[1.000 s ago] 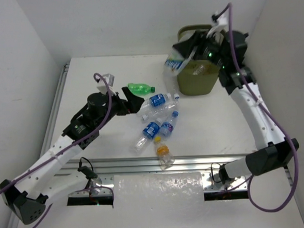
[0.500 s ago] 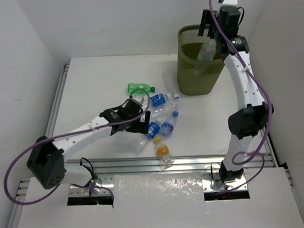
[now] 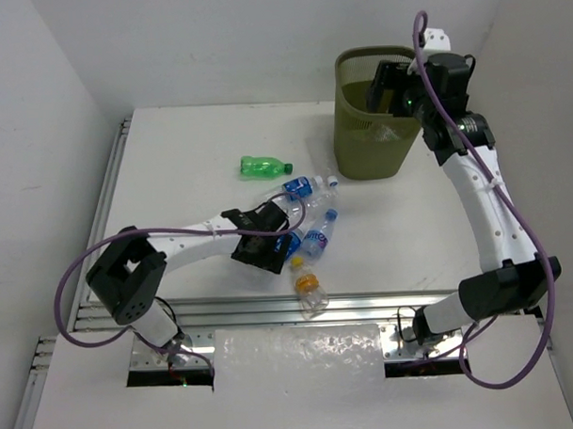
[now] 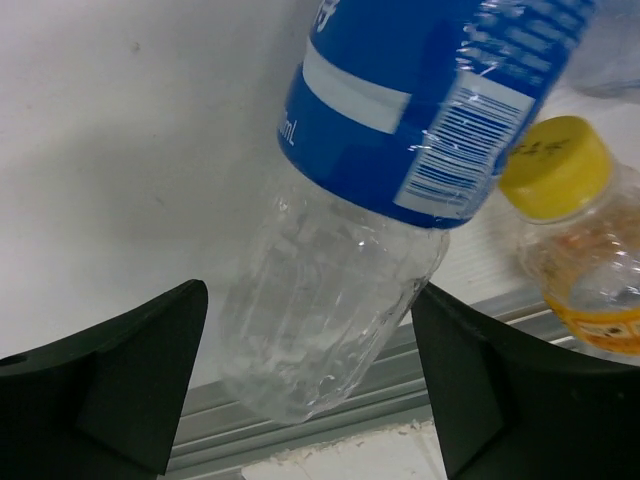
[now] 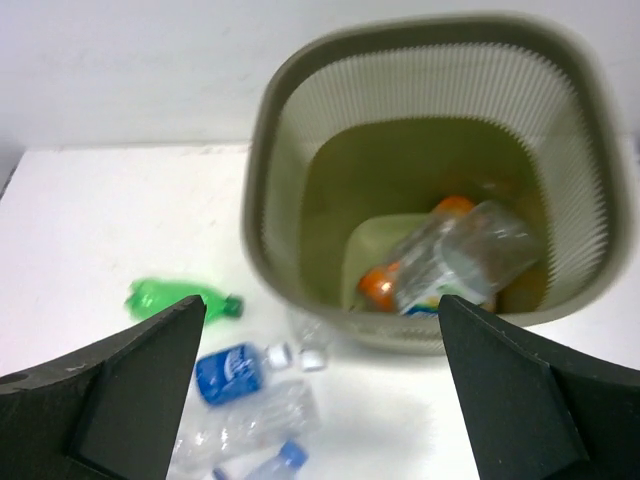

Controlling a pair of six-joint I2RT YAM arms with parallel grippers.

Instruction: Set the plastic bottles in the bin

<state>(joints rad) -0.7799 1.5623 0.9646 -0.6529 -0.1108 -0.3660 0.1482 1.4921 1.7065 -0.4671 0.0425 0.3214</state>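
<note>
White table (image 3: 171, 143); left gripper (image 4: 305, 310) spread astride blue-label bottle (image 4: 400, 110), well apart from bin (image 3: 360, 155); right gripper (image 5: 322, 305) spread above bin.

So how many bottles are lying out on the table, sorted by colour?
Green bottle: 1
Orange bottle: 1
Blue-labelled clear bottles: 3
Clear unlabelled bottles: 2
Total: 7

With jaws apart, left gripper (image 3: 269, 249) sits low, right gripper (image 3: 391, 85) hangs high
</note>
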